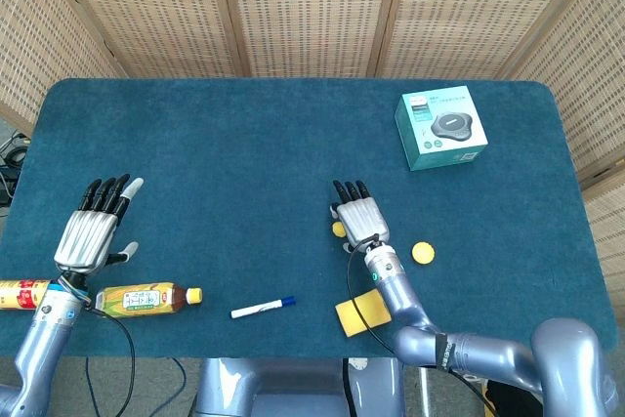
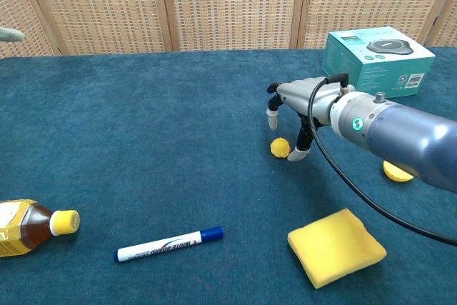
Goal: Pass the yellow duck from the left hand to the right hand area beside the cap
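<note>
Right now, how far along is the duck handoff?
Done: the left hand is open and empty, and the yellow duck sits mid-table. In hand: the right hand hovers over the duck without gripping it. Left: grasp the duck and set it beside the cap.

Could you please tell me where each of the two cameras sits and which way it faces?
Head view: high above the near edge, looking down on the whole blue table; shows both arms, the left hand and the right hand.
Chest view: low at the near edge, looking across the table toward the wicker screens; only the right hand and forearm and a left fingertip show.
Shared: yellow duck, cap, sponge, marker, bottle, boxed speaker.
</note>
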You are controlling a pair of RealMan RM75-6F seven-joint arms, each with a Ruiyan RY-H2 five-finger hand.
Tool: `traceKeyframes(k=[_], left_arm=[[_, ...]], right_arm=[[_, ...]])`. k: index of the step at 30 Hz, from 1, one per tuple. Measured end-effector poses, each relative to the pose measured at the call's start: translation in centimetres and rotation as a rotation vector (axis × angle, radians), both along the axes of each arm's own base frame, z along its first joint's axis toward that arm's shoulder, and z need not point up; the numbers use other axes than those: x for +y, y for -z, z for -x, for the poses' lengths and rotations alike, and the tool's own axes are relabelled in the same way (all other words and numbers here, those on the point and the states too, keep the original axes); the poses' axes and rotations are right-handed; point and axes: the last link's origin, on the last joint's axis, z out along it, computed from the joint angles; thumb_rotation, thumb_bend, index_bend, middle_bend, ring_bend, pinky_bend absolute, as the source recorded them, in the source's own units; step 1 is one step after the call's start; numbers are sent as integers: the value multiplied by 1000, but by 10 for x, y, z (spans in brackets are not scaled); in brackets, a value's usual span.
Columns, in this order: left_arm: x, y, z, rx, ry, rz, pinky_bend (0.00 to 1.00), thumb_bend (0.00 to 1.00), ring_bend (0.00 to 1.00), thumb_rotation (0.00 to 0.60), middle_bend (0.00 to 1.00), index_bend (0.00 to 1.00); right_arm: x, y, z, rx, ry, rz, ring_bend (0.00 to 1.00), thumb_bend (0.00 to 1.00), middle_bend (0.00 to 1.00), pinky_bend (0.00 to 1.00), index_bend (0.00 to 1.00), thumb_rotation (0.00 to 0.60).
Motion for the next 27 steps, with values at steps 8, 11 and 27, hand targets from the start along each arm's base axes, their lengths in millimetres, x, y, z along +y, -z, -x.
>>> traceKeyframes(k=[8, 11, 27], left_arm=[[0, -1, 0, -5, 2, -3, 0, 245, 0, 600, 0, 0], [0, -2, 0, -5, 1, -2, 0, 246, 0, 600, 0, 0], [2, -1, 1, -7, -1, 4, 0, 245, 0, 600, 0, 0]], right_arm=[[-3, 7, -1, 13, 7, -9, 0, 207, 18, 0, 449, 600], [-5, 9, 1, 24, 14, -10, 0, 209, 18, 0, 449, 600], [-11, 18, 3, 52, 28, -20, 0, 209, 30, 0, 486, 600]])
